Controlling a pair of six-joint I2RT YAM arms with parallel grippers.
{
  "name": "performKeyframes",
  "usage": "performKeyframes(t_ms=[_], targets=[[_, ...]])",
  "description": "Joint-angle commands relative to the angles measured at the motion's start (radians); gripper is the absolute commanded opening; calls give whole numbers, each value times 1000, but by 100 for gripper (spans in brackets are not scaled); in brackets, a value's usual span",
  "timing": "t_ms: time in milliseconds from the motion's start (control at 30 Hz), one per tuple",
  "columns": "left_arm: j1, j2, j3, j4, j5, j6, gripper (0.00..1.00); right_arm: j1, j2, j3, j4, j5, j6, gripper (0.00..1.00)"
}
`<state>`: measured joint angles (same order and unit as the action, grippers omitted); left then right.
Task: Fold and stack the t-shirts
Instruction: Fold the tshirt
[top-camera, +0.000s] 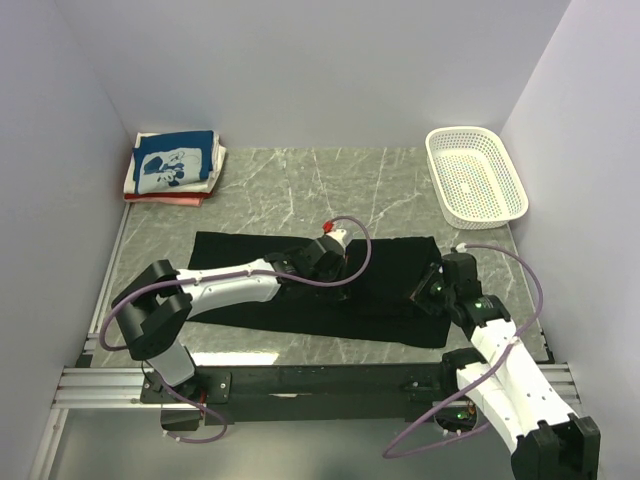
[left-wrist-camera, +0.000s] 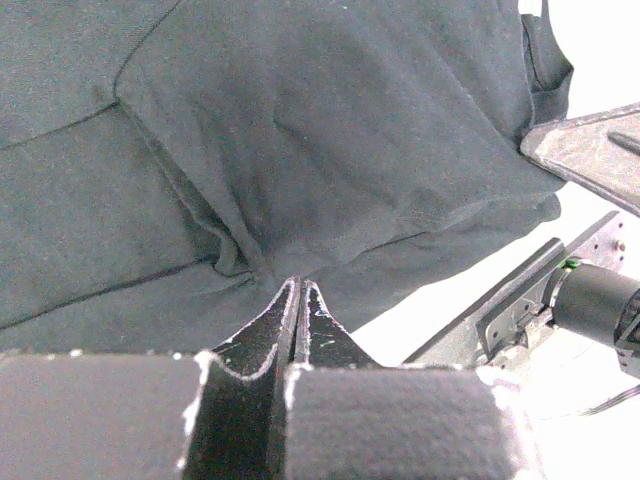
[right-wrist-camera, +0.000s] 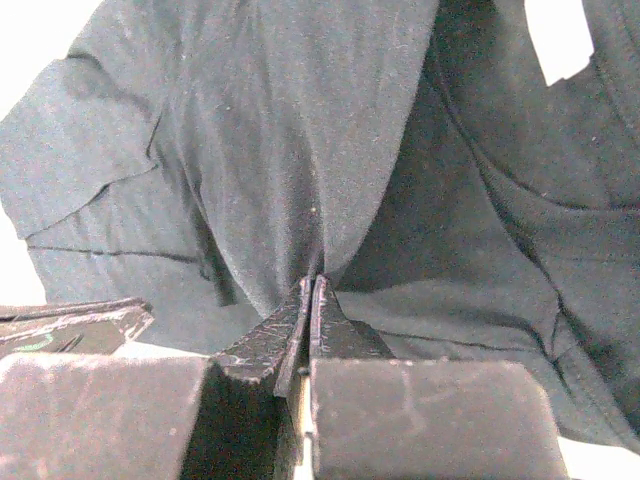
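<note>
While the top view shows the black t-shirt spread across the bench, room beyond its far edge, wrist views show left fingers and right fingers clamped on its cloth.

Black t-shirt, white perforated basket

Left tool and right tool are clamped closed.
</note>
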<state>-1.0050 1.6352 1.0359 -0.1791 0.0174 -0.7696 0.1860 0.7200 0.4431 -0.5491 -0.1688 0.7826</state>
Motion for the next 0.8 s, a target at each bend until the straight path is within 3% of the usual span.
performKeyframes(t_ms=[0,67,167,267,500,767], targets=[[-3,-41,-5,-13,-16,27,1,6,-36,37,-31,-32,23,0],[-1,-44,-7,-10,-14,32,3,13,-50,36,-37,-31,33,0],[-1,-48,-29,3,1,35,28,38,-59,20,-32,-25,52,0],[-3,-49,-56,21,24,38,38,58,-42,-3,-17,-8,63,0],[-4,3,-76,70,78,44,47,59,-5,-27,21,3,60,0],[-23,118,-13,89,92,36,45,61,-4,-35,20,9,53,0]])
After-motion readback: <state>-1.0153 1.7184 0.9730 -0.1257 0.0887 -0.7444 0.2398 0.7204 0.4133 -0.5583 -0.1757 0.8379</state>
